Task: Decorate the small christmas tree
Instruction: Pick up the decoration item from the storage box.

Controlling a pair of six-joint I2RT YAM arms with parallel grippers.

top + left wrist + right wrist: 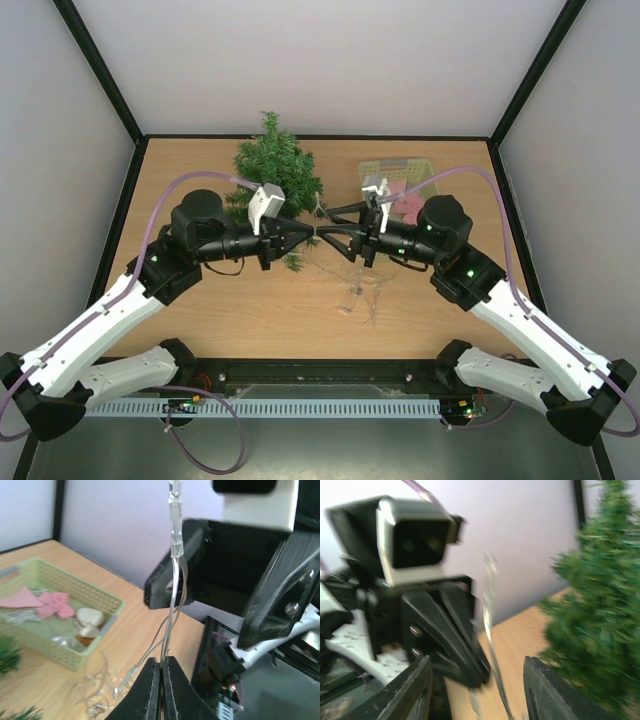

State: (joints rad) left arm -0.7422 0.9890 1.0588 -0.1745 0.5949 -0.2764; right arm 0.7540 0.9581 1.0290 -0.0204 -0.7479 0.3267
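Note:
The small christmas tree (275, 170) stands at the back of the table, left of centre; its dark green branches fill the right of the right wrist view (592, 620). A clear string of lights (175, 545) runs up from my left gripper (162, 661), which is shut on its thin wires. The rest of the string lies tangled on the table (355, 290). My two grippers meet tip to tip in front of the tree, left gripper (308, 232) facing right gripper (325, 237). My right gripper (477, 662) is open, with the string of lights (490, 595) hanging blurred between its fingers, untouched.
A pale green basket (395, 163) sits at the back right, behind my right arm. It holds pink bows (52, 605) and other small ornaments (89, 620). Loose coils of the clear string (97, 690) lie on the wood in front of the basket (65, 656).

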